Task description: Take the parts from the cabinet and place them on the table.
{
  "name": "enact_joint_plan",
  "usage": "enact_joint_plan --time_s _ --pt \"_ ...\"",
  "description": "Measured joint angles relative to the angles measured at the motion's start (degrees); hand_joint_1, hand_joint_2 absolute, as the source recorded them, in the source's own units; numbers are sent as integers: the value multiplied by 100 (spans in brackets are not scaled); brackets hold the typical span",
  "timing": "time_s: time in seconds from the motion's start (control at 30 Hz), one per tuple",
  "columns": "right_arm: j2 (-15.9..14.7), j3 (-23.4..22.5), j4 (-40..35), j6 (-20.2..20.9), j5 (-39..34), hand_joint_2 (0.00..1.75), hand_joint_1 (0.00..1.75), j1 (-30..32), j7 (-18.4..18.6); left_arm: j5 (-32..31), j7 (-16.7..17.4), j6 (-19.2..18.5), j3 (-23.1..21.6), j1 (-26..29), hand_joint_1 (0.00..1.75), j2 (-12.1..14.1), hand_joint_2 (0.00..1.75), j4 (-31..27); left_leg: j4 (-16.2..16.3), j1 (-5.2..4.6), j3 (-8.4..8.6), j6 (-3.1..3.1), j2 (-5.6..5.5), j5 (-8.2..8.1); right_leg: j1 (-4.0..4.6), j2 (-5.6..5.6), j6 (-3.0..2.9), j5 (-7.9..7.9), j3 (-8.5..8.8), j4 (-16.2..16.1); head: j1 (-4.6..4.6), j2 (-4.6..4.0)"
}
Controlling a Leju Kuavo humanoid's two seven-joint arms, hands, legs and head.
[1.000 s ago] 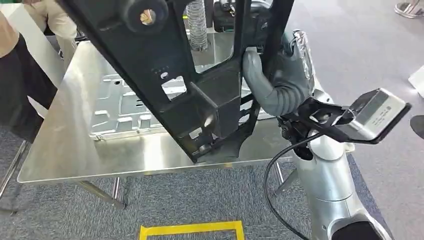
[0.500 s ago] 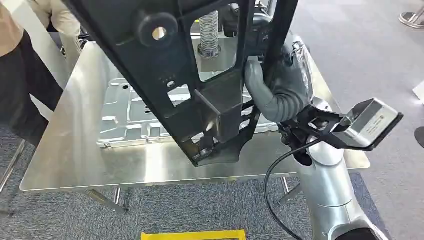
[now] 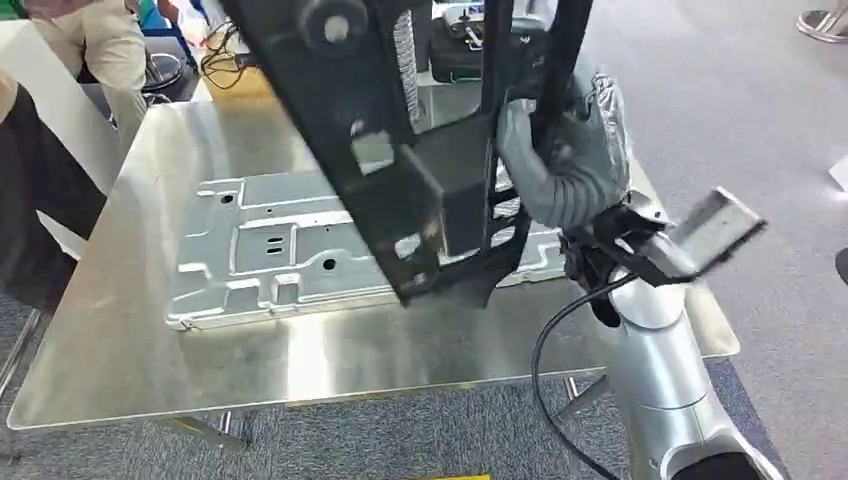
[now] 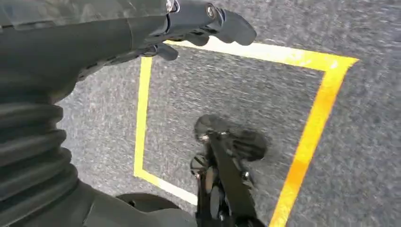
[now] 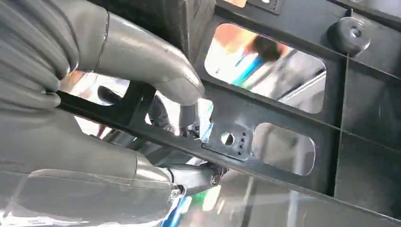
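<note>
One right hand (image 3: 565, 160) grips the black frame (image 3: 420, 150) above the table (image 3: 130, 330).

We see a person in beige trousers (image 3: 100, 45) sitting, and grey carpet (image 3: 760, 110). Just beside that person is a black stool (image 3: 160, 70), with tangled cables (image 3: 215, 62) past it. Nearer us than that person is a dark-clothed figure (image 3: 40, 210). Yellow tape (image 4: 312, 127) marks a square on the carpet.

Our view has tipped up and closer to the counter (image 3: 130, 330). Our right hand (image 3: 565, 160) has carried the black frame part (image 3: 420, 190) further over the counter, above the silver panel (image 3: 270, 260).
</note>
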Motion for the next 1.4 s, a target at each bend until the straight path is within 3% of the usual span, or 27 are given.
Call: enact_joint_plan --time_s 0.07,0.13,0.2,0.23,0.33,0.37,0.4,0.43,0.5,0.53,0.57,0.67,0.73,0.77,0.83,0.87,0.9,0.93,1.0,1.03,1.07,1.17,1.23,1.27,1.33,1.37,1.4 --pt "-74 -78 322 -516 798 175 175 -215 89 -33 -6 0 2 -8 0 0 175 0 -296 -33 104 56 -8 -41 38 25 60 -46 -54 67 -17 0" --pt "-188 -122 637 -1136 1927 175 175 -384 425 -44 -7 26 2 -8 0 4 175 0 -261 -43 56 129 -16 -65 29 24 110 -31 -82 41 -9 2" --pt "-336 -122 1307 -1769 3723 175 175 -696 1049 -85 -7 31 2 -7 0 4 175 0 -323 -20 101 215 -19 -50 6 12 192 -94 -77 57 -17 2" --pt "-422 -122 1726 -1996 4323 175 175 -913 1317 -101 -7 31 2 -22 0 4 175 0 -338 -21 119 250 -22 -56 -6 -5 219 -185 -137 244 15 0" --pt "-527 -74 2936 -2335 5535 175 175 -1509 1808 -164 -7 18 -2 -41 0 24 175 0 -332 -28 126 295 -24 -72 -10 -7 269 -701 -882 1596 31 0" --pt "-531 -27 3412 -2392 5972 175 175 -1644 1981 -185 -7 11 -2 -46 0 33 175 0 -329 -32 132 303 -24 -78 -10 -8 269 -753 -1093 1919 29 0" --pt "-531 26 3759 -2429 6289 175 175 -1756 2070 -206 -7 2 -6 -56 0 39 175 0 -329 -32 150 305 -28 -87 -10 -8 262 -634 -1176 1942 33 0" --pt "-529 90 4126 -2472 6546 175 175 -1901 2136 -221 -7 -2 -9 -63 0 44 175 0 -326 -34 176 299 -37 -104 -9 -8 243 -384 -1102 1681 42 2" --pt "-439 256 4864 -2491 7116 175 175 -2191 2324 -280 -26 -26 -28 -87 0 52 175 0 -318 -43 228 271 -52 -141 -4 -7 180 270 -692 616 44 0" --pt "-378 333 5149 -2511 7315 175 175 -2325 2398 -293 -28 -44 -39 -98 0 52 175 0 -320 -47 227 255 -52 -155 6 -7 144 399 -568 216 42 0" --pt "-323 416 5459 -2546 7518 175 175 -2466 2457 -302 -28 -57 -42 -115 0 59 175 0 -293 -95 203 226 -49 -169 43 -7 135 345 -498 130 35 2" --pt "-103 730 6131 -2548 8000 175 175 -2575 2584 -354 -22 -77 -52 -129 0 85 175 0 -343 -60 220 141 -42 -161 61 2 76 313 -498 100 28 0" --pt "130 946 6542 -2518 8148 175 175 -2660 2645 -402 -30 -92 -77 -123 0 94 175 2 -232 -66 184 60 -35 -267 1 -8 19 344 -445 18 29 0" --pt "182 1087 6759 -2476 8179 175 175 -2744 2652 -407 -35 -98 -85 -125 0 94 175 2 29 -55 60 29 -29 -420 0 -8 -24 340 -446 18 -13 0" --pt "512 1536 7154 -2428 8219 175 175 -2783 2634 -461 -98 -144 -135 -138 0 122 175 2 860 -36 -347 -18 -28 -772 14 6 -68 324 -429 18 -13 0" --pt "610 1807 7317 -2415 8234 175 175 -2740 2614 -470 -128 -168 -155 -147 0 122 175 2 1240 -36 -557 -34 -27 -876 19 8 -80 315 -416 20 -22 0" --pt "695 2027 7445 -2401 8236 175 175 -2669 2588 -481 -151 -195 -168 -151 0 122 175 2 1377 -36 -658 -42 -27 -839 24 7 -78 303 -399 21 -24 0" --pt "785 2198 7550 -2384 8238 175 175 -2597 2555 -490 -164 -214 -181 -150 0 122 175 2 1218 -36 -608 -42 -25 -673 29 4 -77 289 -378 23 -22 0" --pt "982 2536 7779 -2386 8238 175 175 -2482 2395 -516 -219 -240 -195 -138 0 122 175 4 277 -36 -196 -15 -21 -140 31 0 -58 249 -347 50 -22 0" --pt "1036 2650 7834 -2391 8238 175 175 -2454 2354 -518 -243 -245 -199 -138 0 122 175 4 -199 -38 16 7 -20 46 32 -3 -41 226 -343 70 -24 0" --pt "1086 2782 7898 -2401 8236 175 175 -2433 2335 -520 -256 -249 -199 -143 0 122 175 4 -313 -65 102 42 -24 -57 75 -8 -20 211 -375 90 -17 0" --pt "1242 3209 8030 -2458 8232 175 175 -2356 2361 -520 -280 -221 -199 -127 0 125 175 4 -331 -93 99 124 -16 -50 60 4 37 224 -360 64 -17 2" --pt "1301 3472 8080 -2447 8229 175 175 -2365 2378 -535 -271 -181 -201 -136 0 118 175 4 -412 -31 168 190 12 -12 58 9 101 149 -345 131 -20 0" --pt "1333 3595 8106 -2437 8229 175 175 -2371 2378 -542 -260 -170 -203 -148 0 118 175 4 -421 -29 182 223 17 -14 60 -1 128 -12 -444 357 15 2" --pt "1386 3777 8146 -2397 8230 175 175 -2357 2378 -560 -245 -155 -205 -163 0 118 175 4 -419 -31 181 249 27 -22 24 -5 171 -475 -895 1301 11 2" --pt "1421 3854 8166 -2369 8229 175 175 -2334 2376 -564 -245 -155 -205 -164 0 118 175 4 -418 -31 178 250 29 -23 12 -5 186 -626 -1103 1725 11 0" --pt "1438 3925 8189 -2369 8230 175 175 -2302 2374 -566 -249 -151 -207 -161 0 120 175 4 -416 -30 180 249 30 -23 -4 -7 194 -642 -1209 1942 15 0"
